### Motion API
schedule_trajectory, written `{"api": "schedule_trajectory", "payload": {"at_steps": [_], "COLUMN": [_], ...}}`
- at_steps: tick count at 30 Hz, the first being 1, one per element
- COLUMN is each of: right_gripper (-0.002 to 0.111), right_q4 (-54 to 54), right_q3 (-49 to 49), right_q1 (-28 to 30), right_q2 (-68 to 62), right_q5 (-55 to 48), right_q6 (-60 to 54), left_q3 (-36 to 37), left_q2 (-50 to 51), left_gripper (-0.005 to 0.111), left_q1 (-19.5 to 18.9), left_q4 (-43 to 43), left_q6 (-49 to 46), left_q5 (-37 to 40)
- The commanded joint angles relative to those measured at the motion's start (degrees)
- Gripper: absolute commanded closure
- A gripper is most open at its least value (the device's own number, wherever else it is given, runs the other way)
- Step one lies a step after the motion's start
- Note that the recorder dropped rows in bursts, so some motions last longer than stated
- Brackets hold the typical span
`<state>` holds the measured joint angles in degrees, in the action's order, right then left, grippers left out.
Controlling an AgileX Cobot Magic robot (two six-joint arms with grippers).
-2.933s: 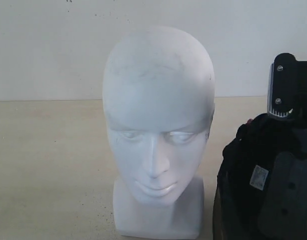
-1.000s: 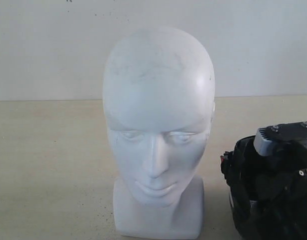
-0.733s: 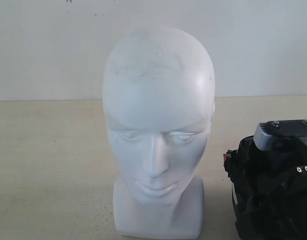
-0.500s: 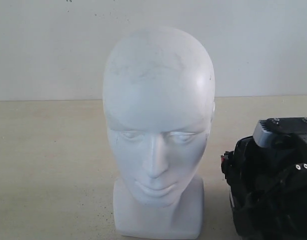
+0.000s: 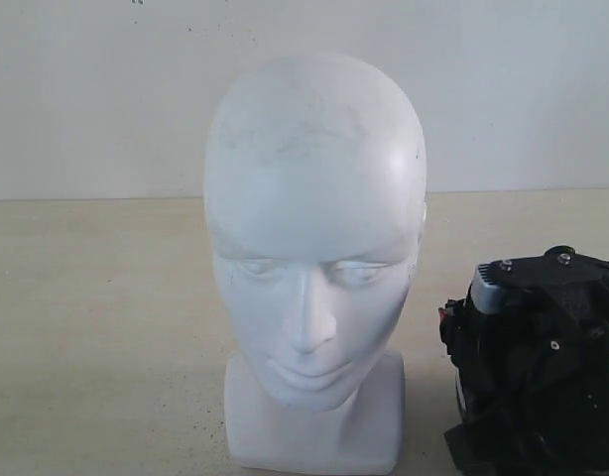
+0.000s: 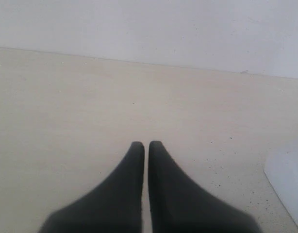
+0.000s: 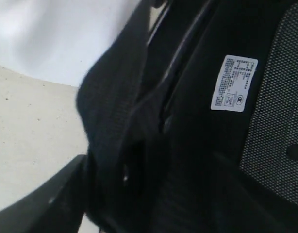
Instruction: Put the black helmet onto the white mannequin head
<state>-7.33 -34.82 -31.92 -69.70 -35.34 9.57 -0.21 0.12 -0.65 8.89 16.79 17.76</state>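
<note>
Standing upright mid-worktop (image 5: 96, 327): white mannequin head (image 5: 314, 248), bare, face toward exterior camera. Black helmet (image 5: 483, 397) low at right of exterior view, just beside head, not touching. Its inner padding and white label (image 7: 234, 82) fill right wrist view. Right hand (image 5: 548, 307) spread wide, close against helmet; grip unclear. Left hand (image 6: 146, 145) narrow, fingers nearly touching, holding nothing, above bare worktop.

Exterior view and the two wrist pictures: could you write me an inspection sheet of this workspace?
Surface: pale beige table, faintly speckled.
Job's things: white mannequin head upright and bare; black helmet beside it, not on it.
Clutter: nothing seen.
Grippers: left gripper shut, empty, over the table; right gripper open wide at the helmet's padded inside.
Cables: nothing seen.
Surroundings: plain white wall.
</note>
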Motion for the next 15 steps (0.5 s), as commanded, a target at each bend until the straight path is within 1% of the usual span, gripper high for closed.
{"api": "schedule_trajectory", "payload": {"at_steps": [1, 15], "right_gripper": [0.043, 0.043], "right_q4": [1.9, 1.5], "right_q3": [0.2, 0.2], "right_q1": [-0.1, -0.1], "right_q2": [-2.5, -3.6], "right_q5": [1.8, 4.7], "right_q6": [1.1, 3.4], "left_q3": [0.2, 0.2], "left_q2": [-0.1, -0.1], "left_gripper": [0.102, 0.102], "left_q1": [-0.2, -0.2], "left_q4": [-0.2, -0.2], "left_q6": [-0.2, -0.2], "left_q5": [-0.2, -0.2]}}
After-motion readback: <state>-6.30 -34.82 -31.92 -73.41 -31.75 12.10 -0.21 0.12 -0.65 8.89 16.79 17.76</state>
